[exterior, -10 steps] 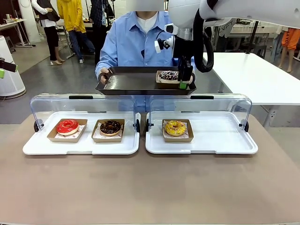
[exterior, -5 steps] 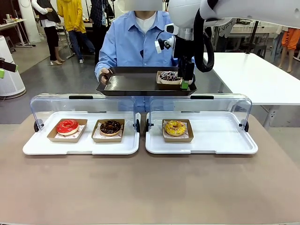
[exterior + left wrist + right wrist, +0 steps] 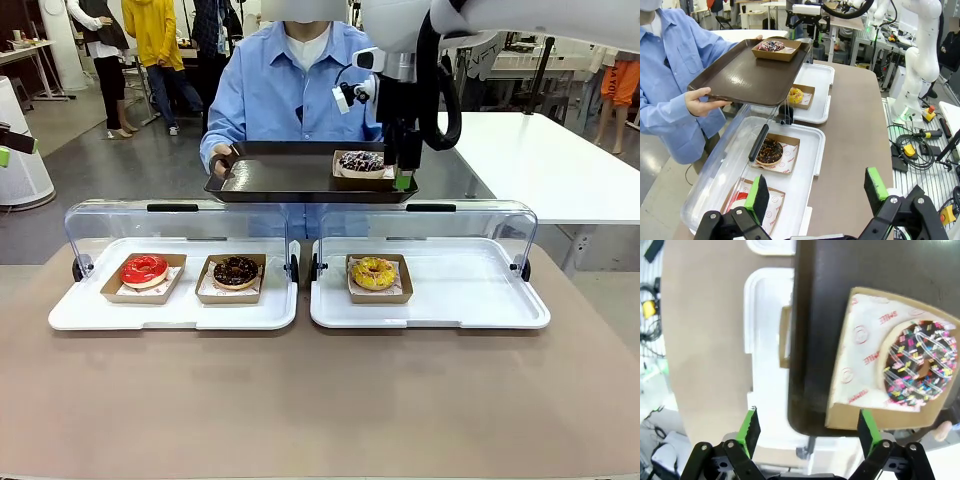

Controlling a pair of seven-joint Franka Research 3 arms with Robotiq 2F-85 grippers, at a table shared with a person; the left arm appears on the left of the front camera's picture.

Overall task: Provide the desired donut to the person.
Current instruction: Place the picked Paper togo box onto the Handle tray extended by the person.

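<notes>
The person (image 3: 290,85) in a light blue shirt holds a dark brown serving tray (image 3: 280,178) with both hands at the far side. A sprinkled chocolate donut (image 3: 360,160) in a cardboard tray rests on its right part. My right gripper (image 3: 403,172) hangs open just right of that donut, its fingers apart from the box. From above, the right wrist view has the sprinkled donut (image 3: 920,365) off to the right of the right gripper (image 3: 807,429). My left gripper (image 3: 816,189) stands open and holds nothing, off the table's left end.
Two white trays with raised clear lids sit on the table. The left tray (image 3: 90,315) carries a red donut (image 3: 144,269) and a chocolate donut (image 3: 236,271). A yellow donut (image 3: 373,272) sits on the right tray (image 3: 470,300). Bare tabletop lies in front.
My right gripper has slid a little to the right, away from the sprinkled donut's box. The person's tray has stayed level with the donut on it.
</notes>
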